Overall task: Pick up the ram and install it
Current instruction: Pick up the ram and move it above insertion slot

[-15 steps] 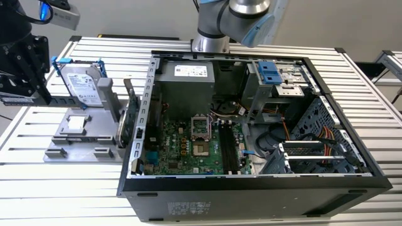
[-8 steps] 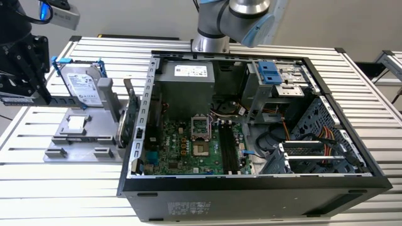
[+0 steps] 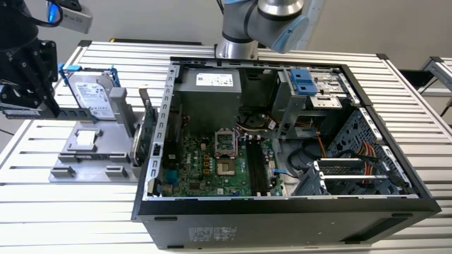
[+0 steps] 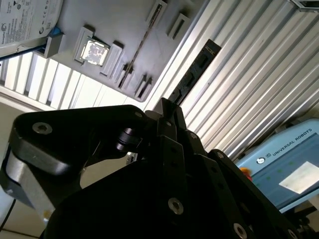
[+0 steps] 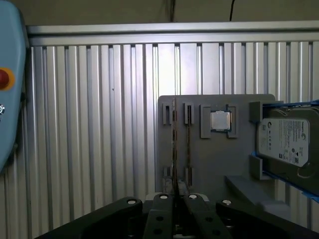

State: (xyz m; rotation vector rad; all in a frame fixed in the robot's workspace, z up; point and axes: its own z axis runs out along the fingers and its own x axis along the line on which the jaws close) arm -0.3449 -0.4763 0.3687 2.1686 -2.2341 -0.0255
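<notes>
One ram (image 3: 16, 112) stick sits clamped in the closed tool (image 3: 32, 105) at the far left edge of the exterior view, held level and clear of the slatted worktop (image 3: 71, 211). Grey tray (image 3: 95, 157) is just right of it, with a hard drive (image 3: 92, 95) standing at its back. Open case (image 3: 282, 206) fills centre and right. In the second wrist view the ram (image 4: 193, 72) juts out past the tool (image 4: 169, 107).

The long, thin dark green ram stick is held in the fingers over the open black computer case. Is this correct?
Wrong place: the exterior view shows the dark green ram stick held in the fingers at the exterior view's left of the open black computer case, not over it.
</notes>
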